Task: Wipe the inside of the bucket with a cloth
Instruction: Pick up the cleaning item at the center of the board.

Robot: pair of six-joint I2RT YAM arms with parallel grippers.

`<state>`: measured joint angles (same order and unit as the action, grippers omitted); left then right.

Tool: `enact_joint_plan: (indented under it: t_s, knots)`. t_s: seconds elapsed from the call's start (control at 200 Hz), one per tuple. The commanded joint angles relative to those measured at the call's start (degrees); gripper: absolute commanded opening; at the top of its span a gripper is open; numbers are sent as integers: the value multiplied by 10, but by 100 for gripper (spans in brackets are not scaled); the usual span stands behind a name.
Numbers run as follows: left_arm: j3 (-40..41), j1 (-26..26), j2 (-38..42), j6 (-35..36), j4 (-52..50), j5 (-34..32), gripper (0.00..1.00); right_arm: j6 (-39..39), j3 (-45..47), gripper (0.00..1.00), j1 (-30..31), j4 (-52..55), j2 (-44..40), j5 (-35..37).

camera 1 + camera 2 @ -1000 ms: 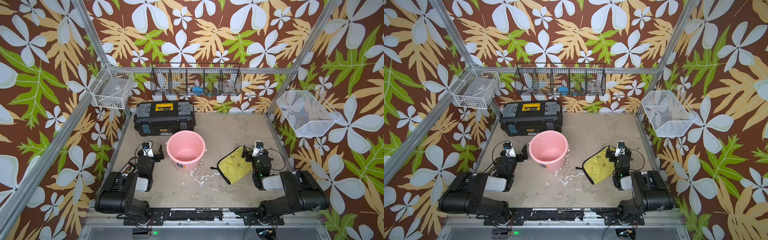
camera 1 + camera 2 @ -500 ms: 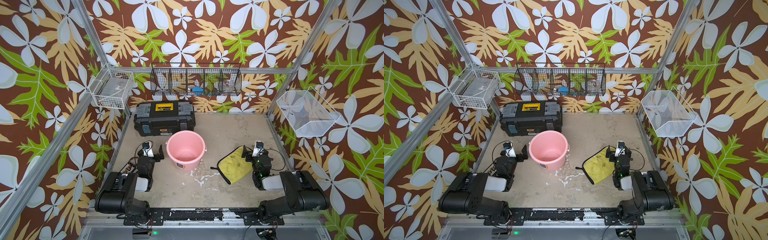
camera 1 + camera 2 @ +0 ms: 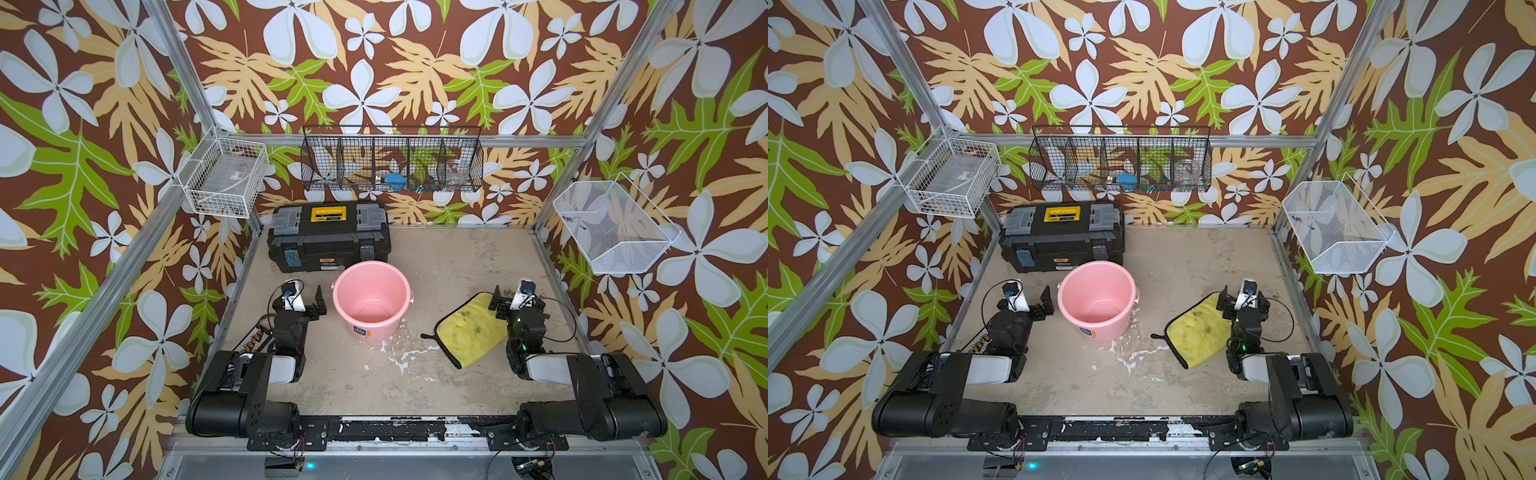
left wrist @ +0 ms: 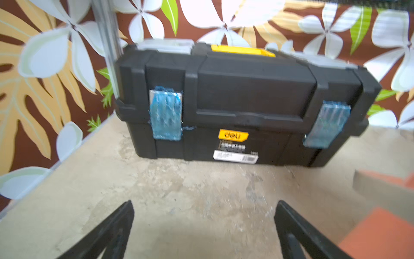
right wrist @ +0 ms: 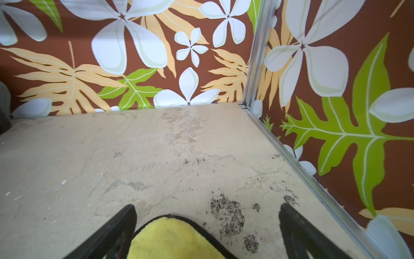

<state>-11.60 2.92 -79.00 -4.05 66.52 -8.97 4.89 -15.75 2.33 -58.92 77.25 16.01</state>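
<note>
I see the bucket upright on my bench, just below the middle of both top views; it is round, pink, tapered toward its base, mouth up, empty inside; a small dark label sits on its outer wall facing the lower edge of the frame; a whitish handle mount shows at its right rim; the cloth lies flat to its right, apart from it; yellow, fluffy, stained, black-trimmed, a loop poking left; its rounded corner fills the right wrist view's bottom edge.

One bucket, one cloth, one toolbox, three wire baskets.
</note>
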Motion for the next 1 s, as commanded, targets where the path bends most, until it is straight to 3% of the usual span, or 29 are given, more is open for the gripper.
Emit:
enact_joint_plan:
  t_s: [0.0,0.045,0.17,0.26,0.35,0.455,0.51,0.591,0.696,0.856,0.996]
  knots:
    - [-31,0,24,-16,-84,-51,100,42,-77,100,0,155,-44,22]
    - [-56,0,39,-26,-138,-78,100,45,-91,100,8,169,-65,-1]
    - [-147,0,61,-80,-293,-177,100,43,-150,100,41,271,-101,29]
    - [-195,0,70,-158,-372,-190,100,79,-171,100,41,337,-115,-16]
    - [-241,-1,86,-210,-456,-137,100,107,-192,100,41,408,-125,-71]
    - [-287,0,110,-240,-537,-60,100,147,-202,100,41,488,-136,-77]
    - [-302,0,129,-247,-557,2,100,166,-201,100,41,522,-139,-80]
    - [-301,0,172,-298,-565,44,100,198,-192,100,41,558,-146,-98]
    - [-322,5,208,-301,-607,125,100,231,-185,100,42,603,-158,-120]
    - [-383,8,223,-301,-750,170,100,211,-202,100,47,674,-123,-130]
    - [-379,8,255,-326,-776,228,100,193,-228,100,49,723,-48,-166]
